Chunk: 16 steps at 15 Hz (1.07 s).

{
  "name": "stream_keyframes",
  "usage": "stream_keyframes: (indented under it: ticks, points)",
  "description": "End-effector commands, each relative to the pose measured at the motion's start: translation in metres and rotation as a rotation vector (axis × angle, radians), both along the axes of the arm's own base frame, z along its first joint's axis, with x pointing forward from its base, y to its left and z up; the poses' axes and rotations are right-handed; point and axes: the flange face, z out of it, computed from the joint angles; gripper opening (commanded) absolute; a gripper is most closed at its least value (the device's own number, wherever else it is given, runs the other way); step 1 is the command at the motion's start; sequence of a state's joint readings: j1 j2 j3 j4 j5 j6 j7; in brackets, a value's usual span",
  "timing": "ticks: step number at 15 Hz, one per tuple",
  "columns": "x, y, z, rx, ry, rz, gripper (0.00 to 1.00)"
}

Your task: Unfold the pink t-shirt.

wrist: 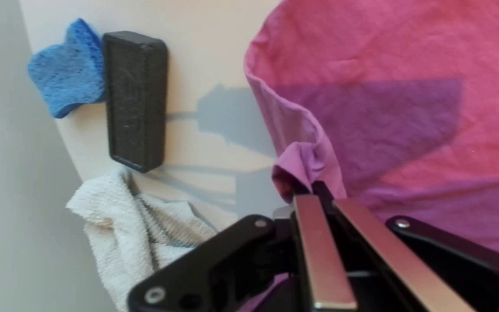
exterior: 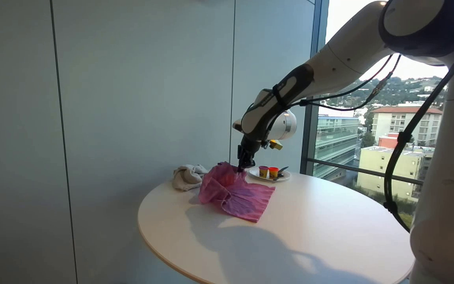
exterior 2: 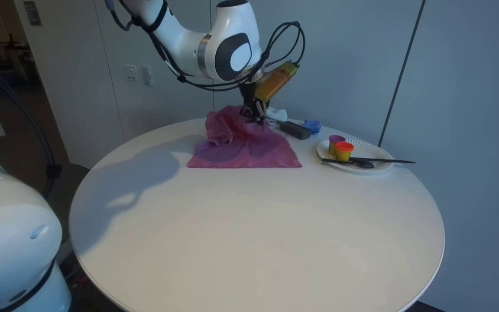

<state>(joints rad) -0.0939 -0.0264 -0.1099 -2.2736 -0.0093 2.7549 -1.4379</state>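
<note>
Unfolding seems in hand: the gripper (wrist: 312, 188) pinches the bunched edge of the shirt (exterior 2: 249, 157) on the table (exterior 2: 249, 234), and next calls for drawing that edge outward before releasing

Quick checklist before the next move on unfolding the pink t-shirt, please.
Hand gripping the pink t-shirt: ok, a raised fold is pinched.
T-shirt spread flat: not ok, part is bunched up.
Dark block apart from the t-shirt: ok, a gap shows in the wrist view.
Plate apart from the t-shirt: ok, by an exterior view.
White towel apart from the t-shirt: cannot tell, they overlap in an exterior view.
</note>
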Motion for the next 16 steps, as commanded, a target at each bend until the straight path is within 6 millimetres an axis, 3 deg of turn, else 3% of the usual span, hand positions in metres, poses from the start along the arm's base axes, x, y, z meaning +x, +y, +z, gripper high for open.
stream_keyframes:
  ticks: [1, 5, 10, 11, 12, 16]
  points:
    - [0.004, -0.015, 0.013, -0.052, -0.119, -0.021, 0.07]
    - [0.029, -0.031, 0.001, -0.153, -0.218, 0.04, 0.09]
    - [0.054, -0.023, -0.018, -0.148, -0.231, 0.075, 0.08]
    - [0.054, -0.026, -0.021, -0.126, -0.196, 0.045, 0.32]
    - [0.052, -0.029, -0.024, -0.101, -0.127, 0.009, 0.33]
    - [0.039, -0.045, -0.022, -0.076, 0.071, -0.136, 0.62]
